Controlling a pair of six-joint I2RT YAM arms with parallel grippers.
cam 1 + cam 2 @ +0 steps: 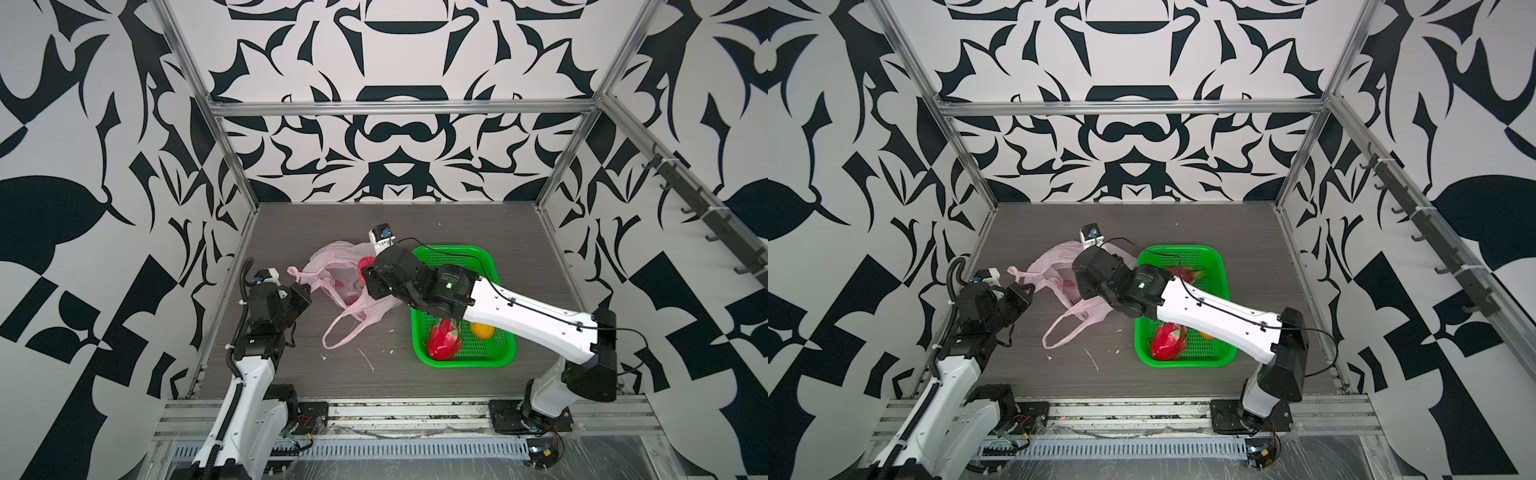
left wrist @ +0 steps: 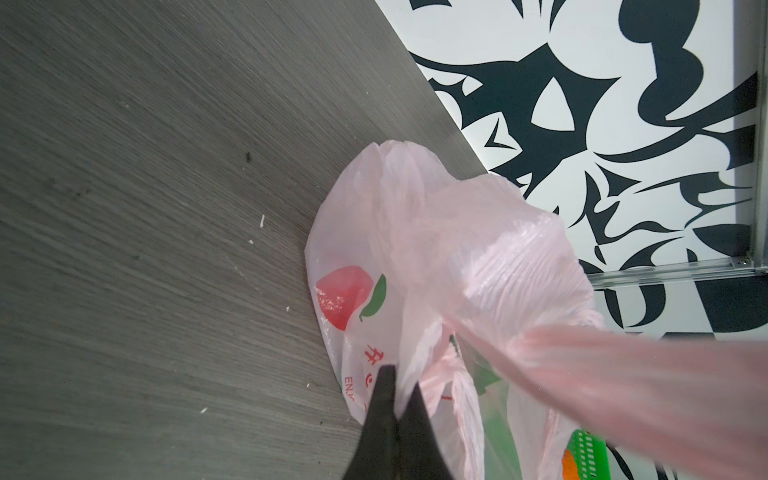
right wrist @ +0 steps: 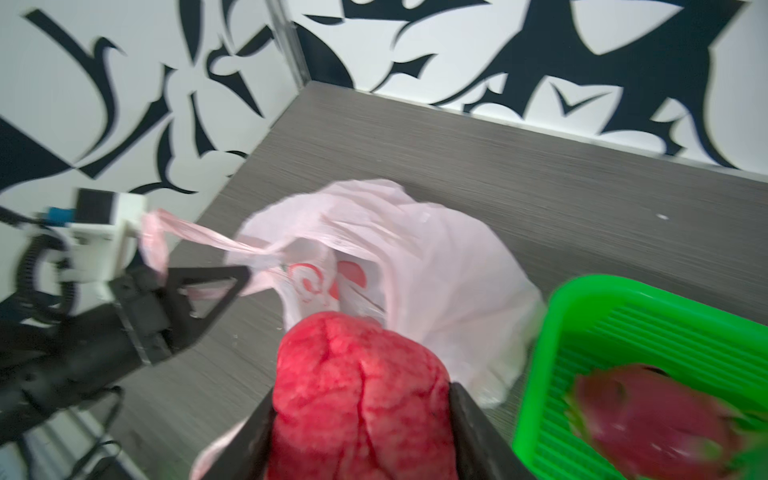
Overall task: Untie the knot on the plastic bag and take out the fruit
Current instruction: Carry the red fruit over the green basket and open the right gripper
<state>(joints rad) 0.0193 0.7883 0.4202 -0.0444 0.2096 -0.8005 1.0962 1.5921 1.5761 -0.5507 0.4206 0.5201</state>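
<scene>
Red fruit, seemingly in right gripper.

a: the right arm hides the middle of the green basket; only half an orange shows beside it.
b: and the right tool?
a: lost under its wrist in both top views. close up, the bumpy red fruit in it is cut by the picture's edge, the dragon fruit blurred.
b: the knot?
a: can't tell it on the plastic bag.

Clearances around the green basket
The table lies bare beyond its far rim and before its near rim; the plastic bag crowds its left side; the right arm crosses above.
</scene>
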